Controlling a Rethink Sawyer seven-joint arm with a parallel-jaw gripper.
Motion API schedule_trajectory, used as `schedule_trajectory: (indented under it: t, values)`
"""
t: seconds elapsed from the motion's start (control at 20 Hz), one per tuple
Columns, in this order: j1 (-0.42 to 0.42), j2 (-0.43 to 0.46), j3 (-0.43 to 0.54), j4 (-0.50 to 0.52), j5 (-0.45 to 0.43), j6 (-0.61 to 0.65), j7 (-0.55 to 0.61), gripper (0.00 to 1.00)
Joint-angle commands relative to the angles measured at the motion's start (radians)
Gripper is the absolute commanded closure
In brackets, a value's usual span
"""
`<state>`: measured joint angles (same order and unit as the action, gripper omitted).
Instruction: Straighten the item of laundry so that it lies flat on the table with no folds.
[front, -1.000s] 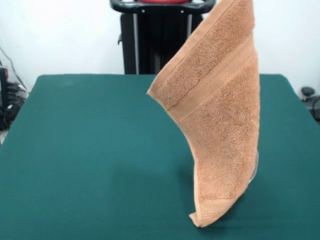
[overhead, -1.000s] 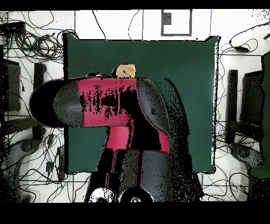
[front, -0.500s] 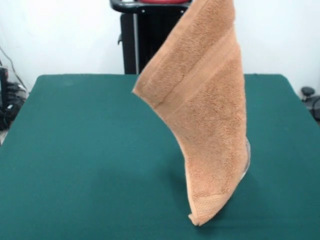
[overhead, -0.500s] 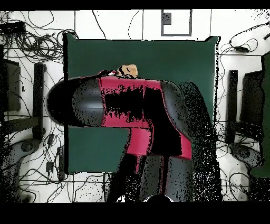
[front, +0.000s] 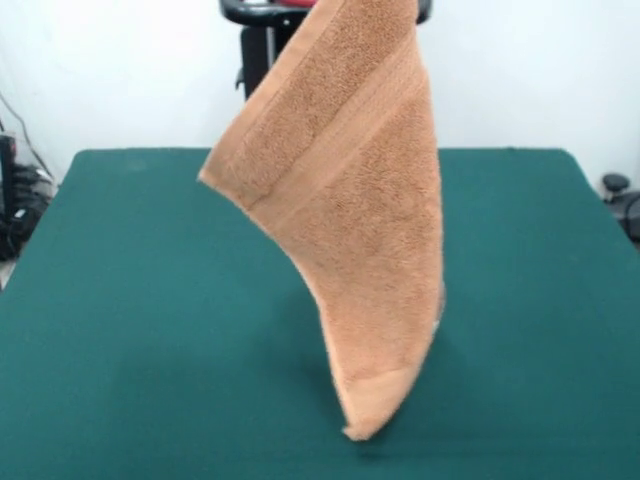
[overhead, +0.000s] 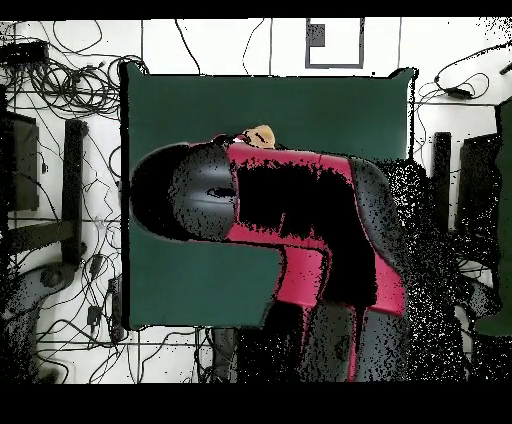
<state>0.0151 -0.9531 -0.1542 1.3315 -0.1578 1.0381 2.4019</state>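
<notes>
The green table (front: 150, 300) spreads wide beneath me, bare on every side of the cloth. My arm (overhead: 300, 230) reaches out over it and, seen from above, covers most of the middle of the top. From it hangs the orange-tan terry towel (front: 350, 230), lifted high: its upper end runs out of the front view at the top, a woven border band crosses it on a slant, one corner juts out to the side in mid-air, and the lowest corner, with its own band, dangles close to the felt near the front edge; whether it touches I cannot tell. From above only a small scrap of towel (overhead: 258, 135) peeks past my arm. My pincer is closed on the towel. I judge this the lift-and-carry step, with the towel draped in one long fold. Next I should lower it, letting the bottom corner land first, then drag sideways so the cloth lays out flat
</notes>
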Motion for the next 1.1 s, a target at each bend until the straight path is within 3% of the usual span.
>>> schedule_trajectory:
  t: [0.05,0.95,1.1]
  values:
    - [0.021,0.014,0.056,0.062,0.005,0.077,0.010,1.00]
    - [-0.003,0.003,0.090,0.075,0.024,0.099,-0.075,1.00]
    - [-0.011,-0.002,0.096,0.089,0.034,0.057,-0.074,1.00]
